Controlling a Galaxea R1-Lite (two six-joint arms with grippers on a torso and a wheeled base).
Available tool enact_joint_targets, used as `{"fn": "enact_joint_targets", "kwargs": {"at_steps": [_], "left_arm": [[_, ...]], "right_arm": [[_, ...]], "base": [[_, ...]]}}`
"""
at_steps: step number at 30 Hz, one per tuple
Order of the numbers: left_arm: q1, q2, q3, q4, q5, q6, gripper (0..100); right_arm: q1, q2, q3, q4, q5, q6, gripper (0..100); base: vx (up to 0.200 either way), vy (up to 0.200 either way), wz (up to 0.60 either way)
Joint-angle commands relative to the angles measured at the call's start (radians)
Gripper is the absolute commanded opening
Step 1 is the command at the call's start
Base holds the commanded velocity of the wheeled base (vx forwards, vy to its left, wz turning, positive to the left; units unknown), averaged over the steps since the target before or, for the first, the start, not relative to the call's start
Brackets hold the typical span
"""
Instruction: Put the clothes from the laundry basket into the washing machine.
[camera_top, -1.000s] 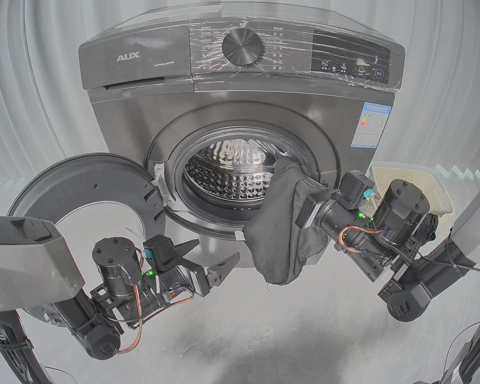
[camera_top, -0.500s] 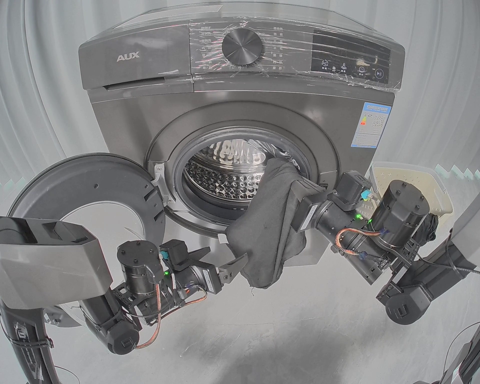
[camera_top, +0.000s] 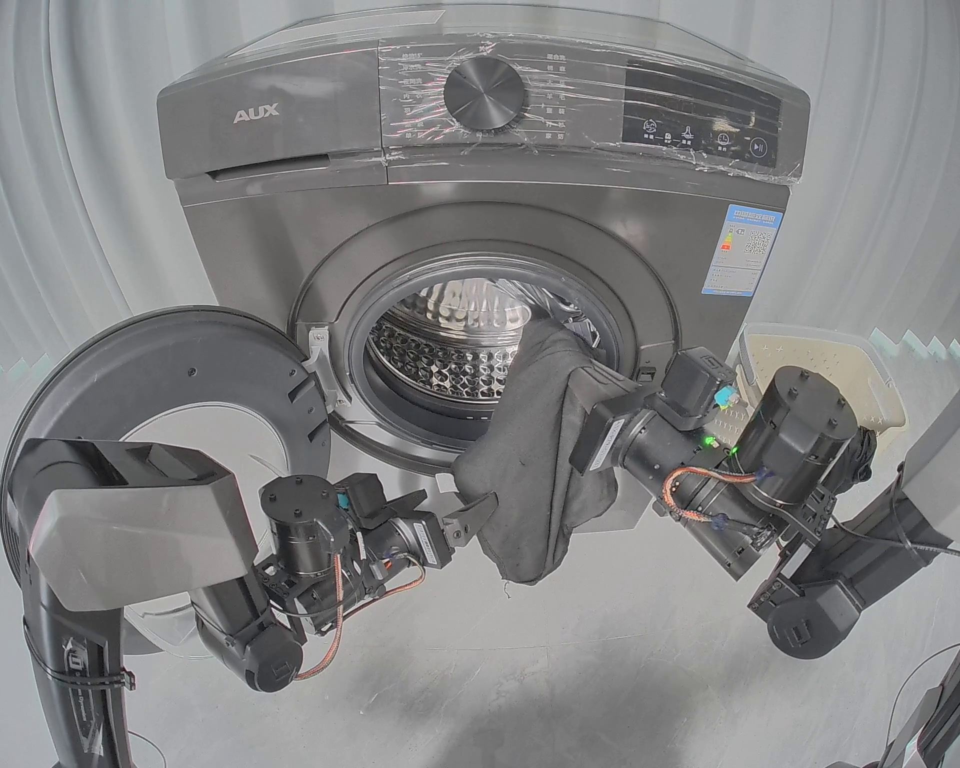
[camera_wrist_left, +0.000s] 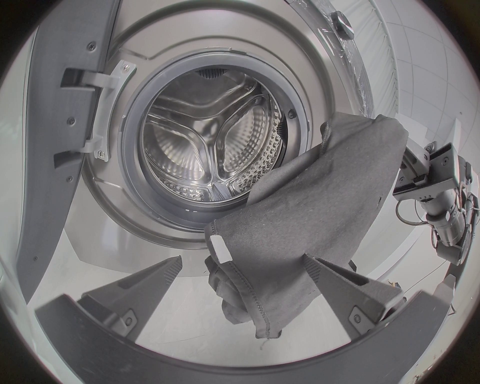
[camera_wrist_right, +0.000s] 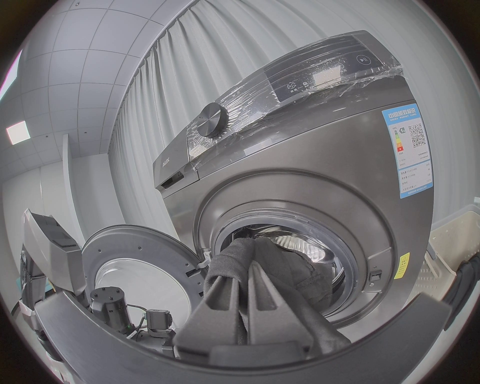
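right claw (camera_wrist_right: 244, 280) is pinching the grey cloth (camera_top: 530, 460) at the washer's (camera_top: 300, 230) mouth, apparently to feed it in, while left claw (camera_wrist_left: 241, 259) is gaping by the hem hanging outside, likely to lift it.

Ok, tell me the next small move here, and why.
Probably close the left gripper on the hanging hem of the grey garment: it is open around that hem, while the right gripper, shut on the upper part, holds it at the drum mouth, most cloth outside.
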Motion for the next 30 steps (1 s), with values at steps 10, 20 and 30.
{"fn": "enact_joint_targets", "kwargs": {"at_steps": [10, 20, 30], "left_arm": [[0.016, 0.08, -0.091, -0.002, -0.077, -0.084, 100], [0.016, 0.081, -0.114, -0.002, -0.106, -0.142, 100], [0.014, 0.115, -0.156, -0.002, -0.106, -0.144, 100]], "right_arm": [[0.02, 0.001, 0.009, -0.004, -0.002, 0.003, 0], [0.038, 0.003, 0.009, -0.004, -0.005, 0.006, 0], [0.046, 0.004, 0.011, -0.007, -0.008, 0.009, 0]], "base": [[0.0, 0.0, 0.0], [0.0, 0.0, 0.0], [0.0, 0.0, 0.0]]}}
